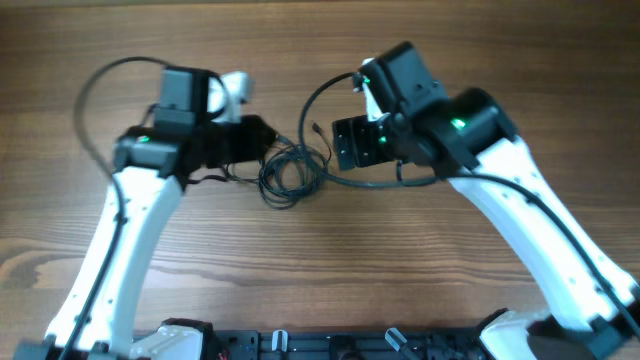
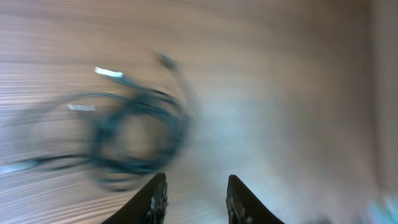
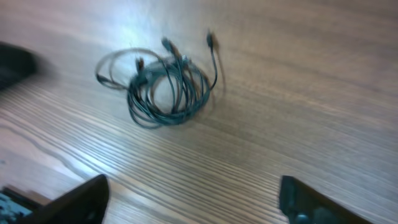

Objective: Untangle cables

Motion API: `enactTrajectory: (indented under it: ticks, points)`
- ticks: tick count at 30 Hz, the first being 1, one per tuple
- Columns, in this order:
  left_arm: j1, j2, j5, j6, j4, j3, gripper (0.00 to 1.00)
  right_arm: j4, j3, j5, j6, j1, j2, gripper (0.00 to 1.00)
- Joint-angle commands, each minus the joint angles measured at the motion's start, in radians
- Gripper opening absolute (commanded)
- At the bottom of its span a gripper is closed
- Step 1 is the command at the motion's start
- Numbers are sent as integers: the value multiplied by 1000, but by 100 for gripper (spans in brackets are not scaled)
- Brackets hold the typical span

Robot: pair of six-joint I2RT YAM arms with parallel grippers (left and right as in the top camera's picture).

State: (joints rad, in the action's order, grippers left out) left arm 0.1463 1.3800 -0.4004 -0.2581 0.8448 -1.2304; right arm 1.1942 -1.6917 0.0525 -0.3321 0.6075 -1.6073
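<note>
Black fingers [image 2: 155,200] of your left gripper [image 2: 194,200] sit at the bottom edge of the left wrist view. They are spread apart with bare wood between them and nothing held. Ahead of those tips and off to their left, the cables [image 2: 134,134] lie on the table [image 2: 286,112] as a loose dark ring of several thin strands. This view is heavily blurred. A silvery plug end [image 2: 109,73] shows on the far side of the ring.

Your right gripper [image 3: 186,200] is also spread wide and empty, with one dark finger in each bottom corner of the right wrist view. The cables [image 3: 166,93] rest well ahead of it, slightly left of its centre line and clear of both fingers. Past the ring, three short strands stick out away from the gripper, each tipped with a small plug.

From overhead, the cables [image 1: 290,172] form one small tangled coil between the two grippers. The left gripper [image 1: 250,137] is just beside the coil on one side, and the right gripper [image 1: 355,143] is just beside it on the other. Neither touches a strand. A single strand with a plug rises from the coil toward the far side of the table [image 1: 320,270].
</note>
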Motion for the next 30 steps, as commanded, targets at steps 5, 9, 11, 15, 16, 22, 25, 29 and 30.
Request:
enactTrajectory:
  ticks: [5,9,11,15,16,22,25,29,30]
  points:
    - [-409,-263,246,-117,166,-41,38,-24,-8,161,216,6,-262,75]
    - [-495,-325,183,-113,253,-41,41,-57,-8,181,412,77,-407,76]
    - [-495,-323,180,-113,275,-40,41,-69,-2,156,489,112,-467,76]
    - [-495,-319,179,-97,293,-40,43,-77,-2,124,543,176,-586,69]
    - [-495,-319,173,-87,293,-40,43,-86,-2,124,542,192,-596,68]
    - [-495,-319,146,-86,299,-40,44,-242,-2,77,542,266,-612,62]
    - [-495,-319,146,-86,303,-40,44,-357,-2,-45,426,272,-612,51]
    - [-495,-319,146,-64,304,-40,45,-419,-2,-161,242,272,-612,59]
    - [-495,-319,147,-51,303,-40,45,-424,-2,-166,236,272,-612,63]
